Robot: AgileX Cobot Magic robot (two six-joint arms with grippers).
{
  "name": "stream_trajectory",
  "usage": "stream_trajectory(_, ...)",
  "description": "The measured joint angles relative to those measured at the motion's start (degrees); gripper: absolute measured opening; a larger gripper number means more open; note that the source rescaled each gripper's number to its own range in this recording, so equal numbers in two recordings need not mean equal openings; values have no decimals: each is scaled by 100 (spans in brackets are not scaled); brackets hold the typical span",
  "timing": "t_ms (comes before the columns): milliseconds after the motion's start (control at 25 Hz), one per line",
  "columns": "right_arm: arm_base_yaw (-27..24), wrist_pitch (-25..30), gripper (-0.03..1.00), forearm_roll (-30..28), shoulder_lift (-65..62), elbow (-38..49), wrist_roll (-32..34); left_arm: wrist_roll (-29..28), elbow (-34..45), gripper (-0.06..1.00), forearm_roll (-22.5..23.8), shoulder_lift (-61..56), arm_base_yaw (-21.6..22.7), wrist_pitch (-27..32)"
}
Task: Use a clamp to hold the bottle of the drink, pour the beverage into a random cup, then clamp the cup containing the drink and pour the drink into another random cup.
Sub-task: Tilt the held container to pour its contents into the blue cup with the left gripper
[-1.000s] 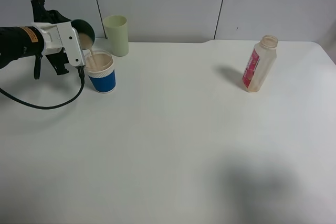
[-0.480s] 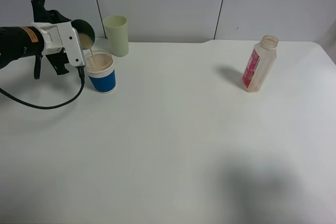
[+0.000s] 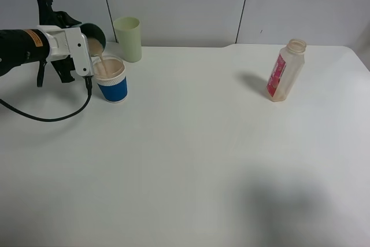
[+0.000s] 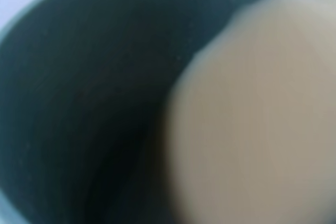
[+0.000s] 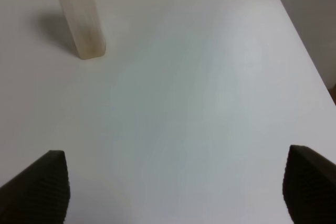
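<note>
While the table (image 3: 191, 160) lies mostly bare, the bottle (image 3: 285, 70) is seen upright near its far right corner. Near the far left corner, the teal cup (image 3: 92, 34) is gripped tilted by the left clamp (image 3: 81, 50), and the beverage (image 4: 252, 108) is poured into the blue paper cup (image 3: 111, 79): the second pour. Righting the teal cup would be called for next. The right clamp (image 5: 168, 182) is held agape, empty.

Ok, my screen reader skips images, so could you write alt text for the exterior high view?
At far left, the left pincer tips a teal tumbler, pouring pale beige milky liquid into a short blue paper cup on a white table. A pale yellow-green tumbler stands behind; a clear plastic bottle with a red-pink label stands far right.
</note>
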Motion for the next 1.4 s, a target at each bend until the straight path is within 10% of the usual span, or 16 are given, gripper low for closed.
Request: stream_trajectory(1400,0,0,67,0,0,0,0,1217,0,0,11,0,0,-504)
